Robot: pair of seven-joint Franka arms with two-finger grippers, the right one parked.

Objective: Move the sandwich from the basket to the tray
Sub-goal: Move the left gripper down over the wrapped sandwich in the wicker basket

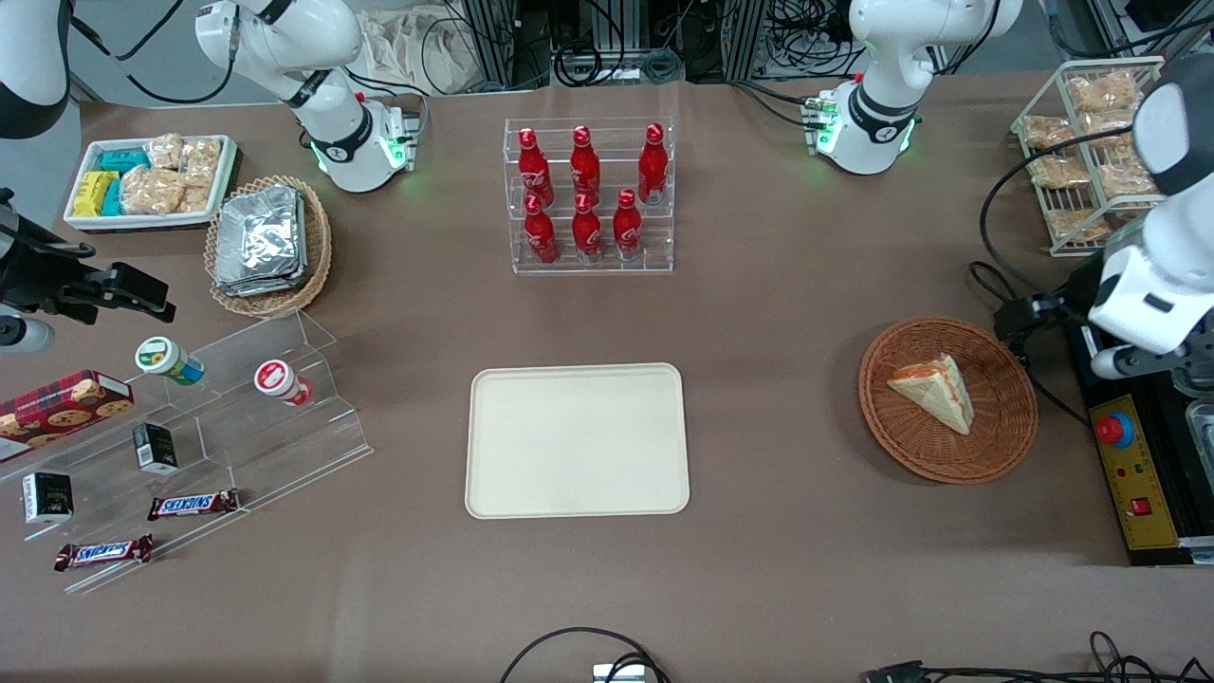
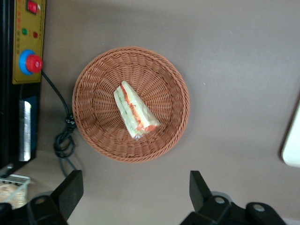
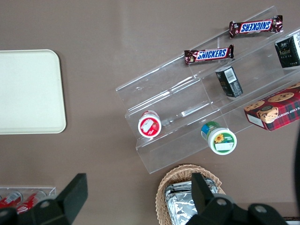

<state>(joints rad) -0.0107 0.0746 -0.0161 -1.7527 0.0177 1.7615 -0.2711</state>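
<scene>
Sandwich (image 1: 934,391) lying flat in reddish-brown wicker basket (image 1: 1005,417), wrapped wedge with orange and green filling along one edge, toward working arm's end of desk (image 1: 806,569). Cream tray (image 1: 577,440) bare at desk centre, well apart from basket; only a corner visible from left wrist. Gripper (image 2: 133,190) hovering high above desk just beside basket, jaws spread wide, holding nothing. Finger bases cut off by frame edge. In front view, gripper mostly hidden by white arm (image 1: 1152,285).
</scene>
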